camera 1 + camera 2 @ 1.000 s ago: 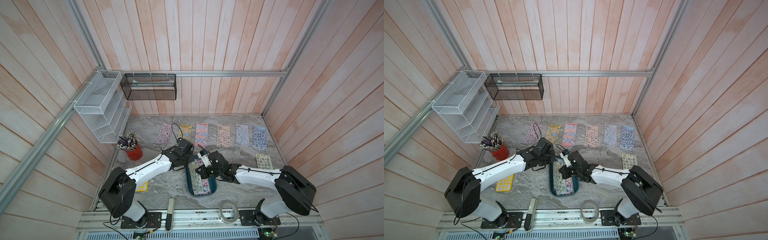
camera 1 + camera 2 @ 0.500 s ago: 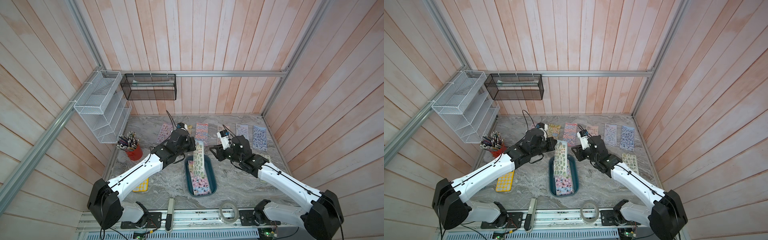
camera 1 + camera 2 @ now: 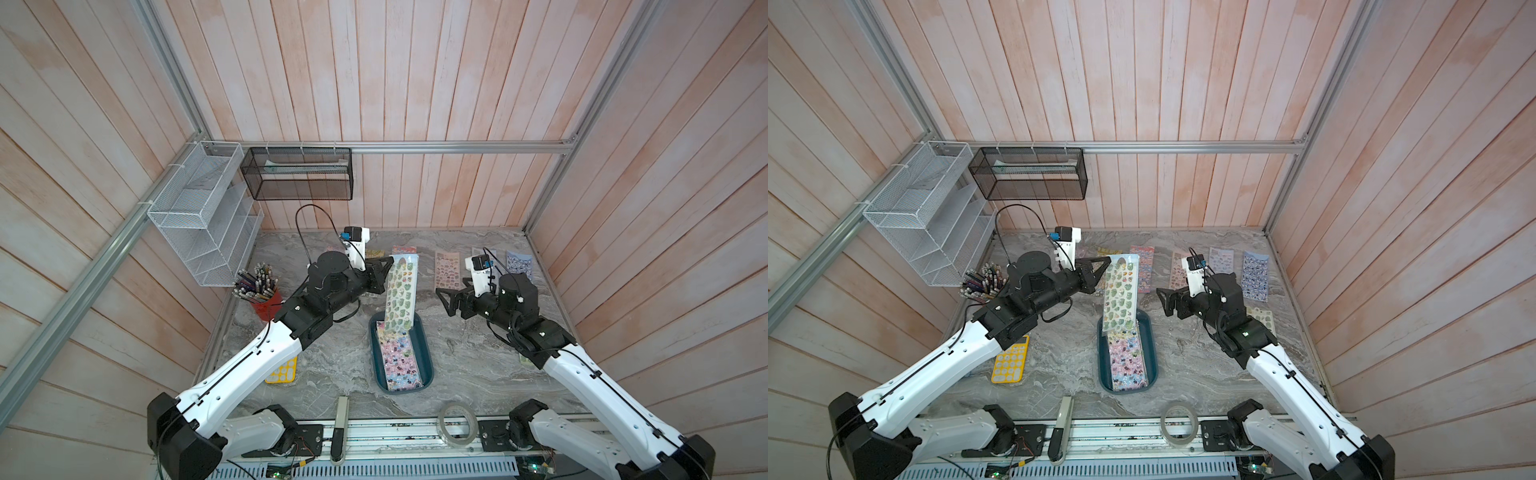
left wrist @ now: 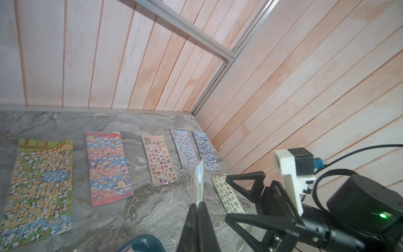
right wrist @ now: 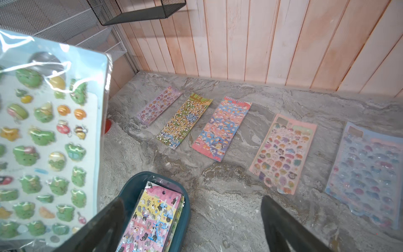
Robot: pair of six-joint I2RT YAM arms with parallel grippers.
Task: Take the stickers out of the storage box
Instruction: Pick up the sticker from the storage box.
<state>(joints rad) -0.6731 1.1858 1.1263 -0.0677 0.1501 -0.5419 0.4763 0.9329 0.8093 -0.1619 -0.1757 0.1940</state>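
My left gripper (image 3: pixel 390 262) is shut on the top edge of a green frog sticker sheet (image 3: pixel 400 296), which hangs tilted above the far end of the storage box (image 3: pixel 428 357). The left wrist view shows this sheet (image 4: pixel 199 181) edge-on between the closed fingertips (image 4: pixel 205 209). A pink cat sheet (image 5: pixel 150 220) tops the stack of stickers still lying in the teal box (image 5: pixel 184 209). My right gripper (image 3: pixel 445 303) is open and empty, a little to the right of the hanging sheet (image 5: pixel 48 139). Several stickers (image 3: pixel 446 272) lie in a row along the back of the table.
A red cup of pencils (image 3: pixel 262 297) and a yellow stencil (image 3: pixel 284 370) sit on the left. A tape roll (image 3: pixel 457 422) and a grey tool (image 3: pixel 338 424) lie at the front edge. A white rack (image 3: pixel 203 224) and a black mesh basket (image 3: pixel 299 174) hang on the walls.
Both grippers were low over the box. The left one has lifted the frog sheet up and back. The right one has opened, let go and drawn off to the right.
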